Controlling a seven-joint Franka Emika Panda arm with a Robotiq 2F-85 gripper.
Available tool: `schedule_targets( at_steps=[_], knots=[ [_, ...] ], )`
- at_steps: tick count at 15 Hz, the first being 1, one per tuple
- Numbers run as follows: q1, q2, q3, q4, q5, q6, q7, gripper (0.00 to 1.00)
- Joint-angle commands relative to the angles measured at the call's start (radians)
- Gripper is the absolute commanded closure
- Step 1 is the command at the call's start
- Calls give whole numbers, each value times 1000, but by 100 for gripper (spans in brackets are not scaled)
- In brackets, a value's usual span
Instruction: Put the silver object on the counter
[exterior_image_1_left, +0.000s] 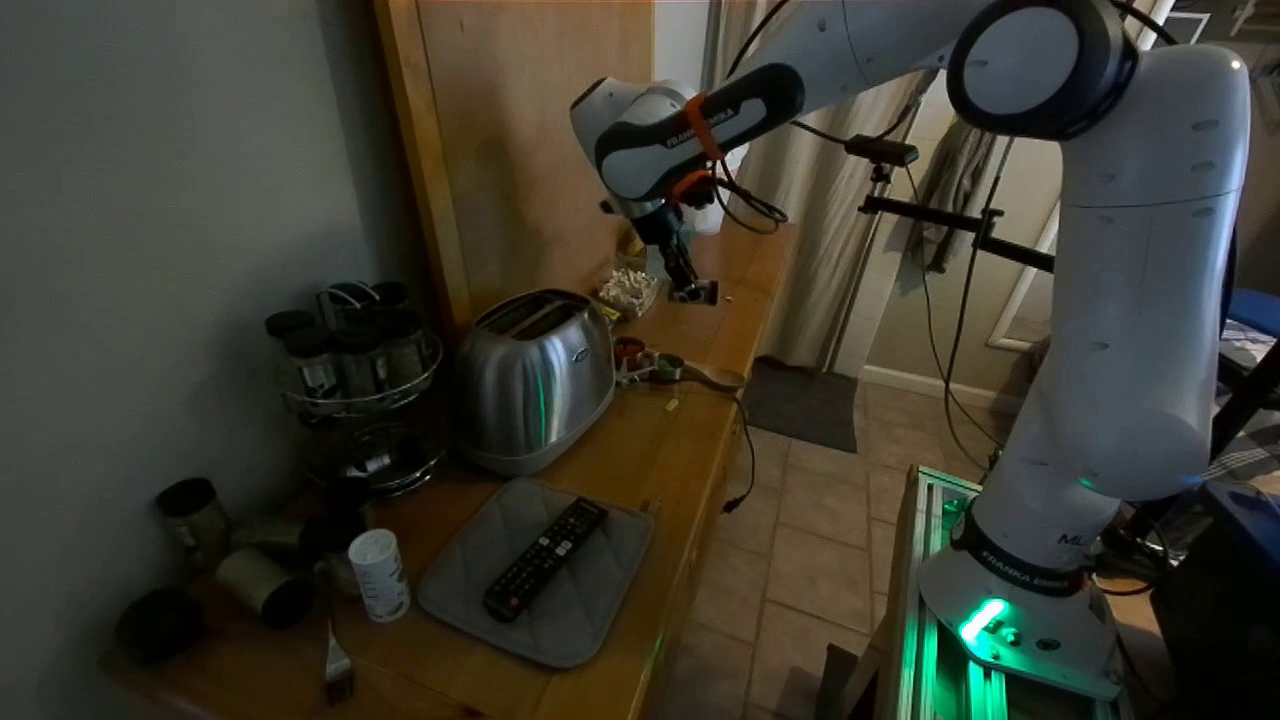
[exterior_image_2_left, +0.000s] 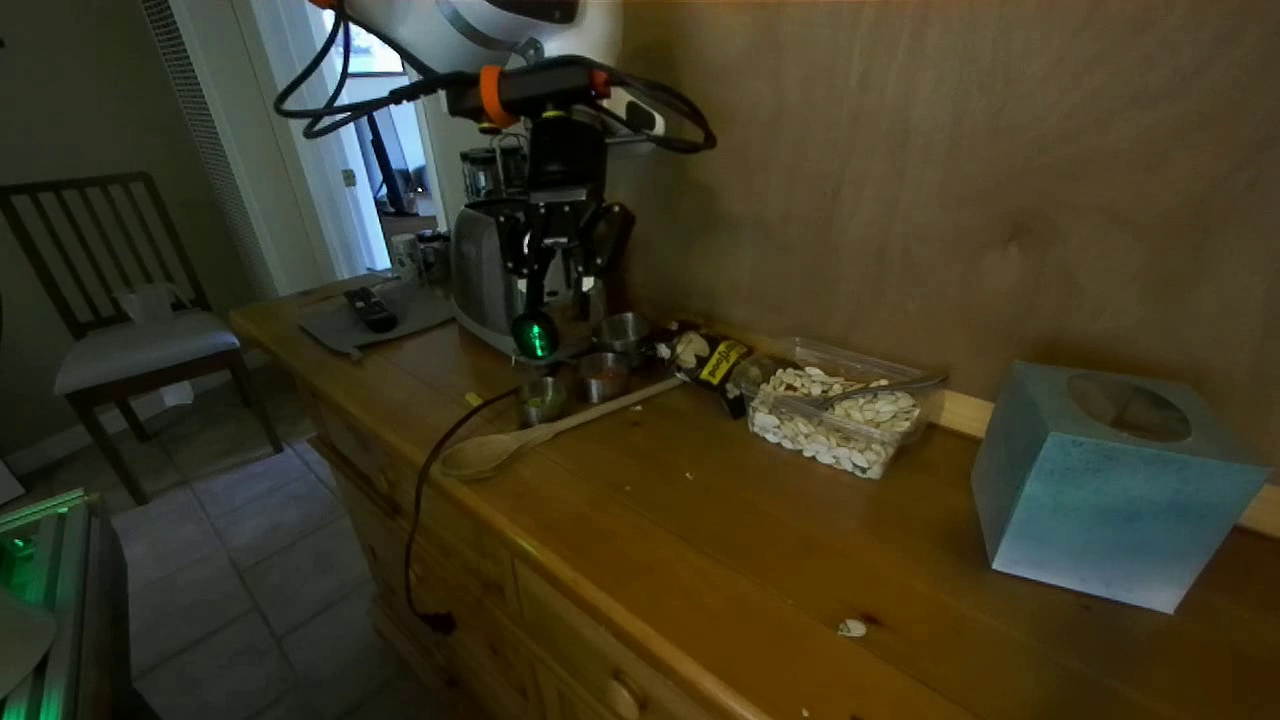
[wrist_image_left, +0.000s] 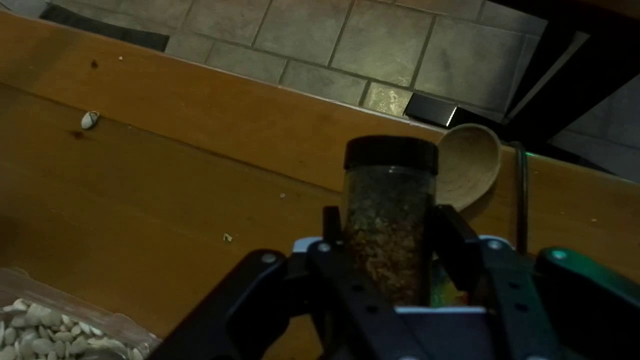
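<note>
The light-brown wooden counter (exterior_image_1_left: 650, 460) runs along the wall and shows in an exterior view (exterior_image_2_left: 690, 560) and the wrist view (wrist_image_left: 175, 200). My gripper (wrist_image_left: 387, 217) is shut around a clear spice jar (wrist_image_left: 392, 195) with a black lid and brown-green flakes. The jar is held above the counter. In an exterior view the gripper (exterior_image_2_left: 558, 300) hangs near the toaster, with the jar's lid end (exterior_image_2_left: 535, 337) reflecting green. The gripper (exterior_image_1_left: 690, 285) also shows raised in an exterior view. A silver toaster (exterior_image_1_left: 535, 380) stands on the counter; no other clearly silver object is held.
Metal measuring cups (exterior_image_2_left: 603, 380) and a wooden spoon (exterior_image_2_left: 485, 453) lie below the gripper. A clear box of seeds (exterior_image_2_left: 840, 420) and a blue tissue box (exterior_image_2_left: 1110, 490) stand along the wall. A grey pad (exterior_image_1_left: 450, 590) holds a remote (exterior_image_1_left: 545, 560). A spice rack (exterior_image_1_left: 360, 395) stands beside the toaster.
</note>
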Motion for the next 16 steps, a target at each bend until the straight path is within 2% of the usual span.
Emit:
schedule_targets(
  at_steps=[1,7,16],
  knots=[
    [-33,41,-3,23,5,34,-24,76],
    [-62,114,1,25,11,117,-48,76],
    [-60,226,2,81,-6,124,-74,76]
  ],
)
